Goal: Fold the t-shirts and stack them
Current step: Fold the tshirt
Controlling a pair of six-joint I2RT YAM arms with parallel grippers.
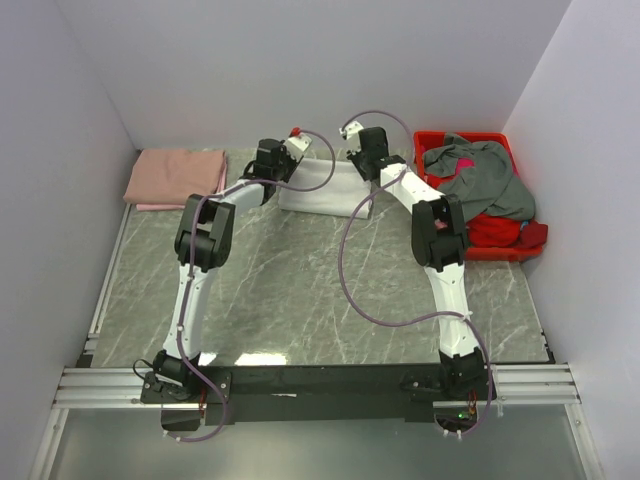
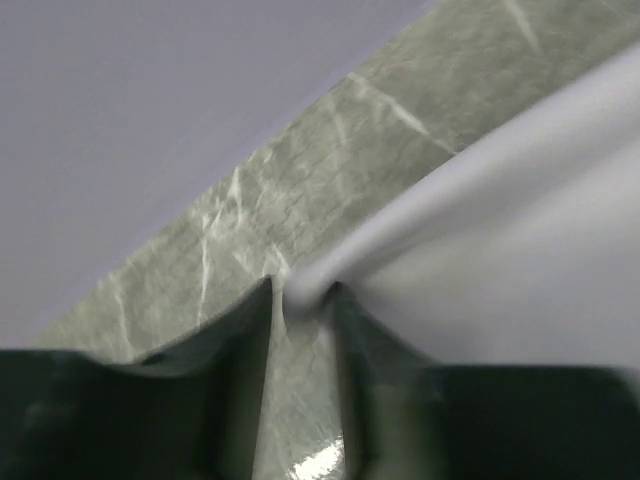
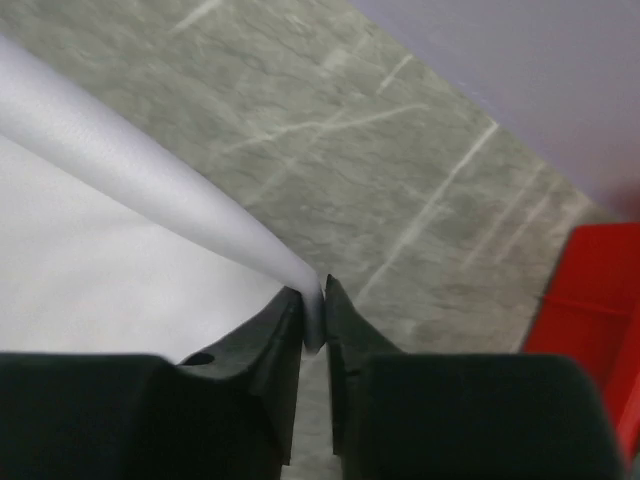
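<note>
At the far right of the surface (image 1: 300, 290), a red plastic bin (image 1: 462, 137) holds a crumpled grey t-shirt (image 1: 485, 178) heaped high enough to drape over its rim. Red cloth (image 1: 500, 232) is bunched at the bin's near end and spills over the near right corner.

At the far middle lies the white t-shirt (image 1: 320, 192), folded to a rough rectangle with its long axis running left to right. Its far edge is lifted into a ridge strung between the two arms.

The right claw (image 3: 314, 298) is clenched on the right end of that ridge, with the white cloth pinched thin between its tips and the bin just to its right. The left claw (image 2: 303, 292) has the left end of the ridge between its tips. Its jaws stand a little apart, and I cannot tell whether they press on the cloth.

At the far left, well apart from the rest, a salmon-pink t-shirt (image 1: 175, 175) lies folded flat, with its long axis also left to right.
</note>
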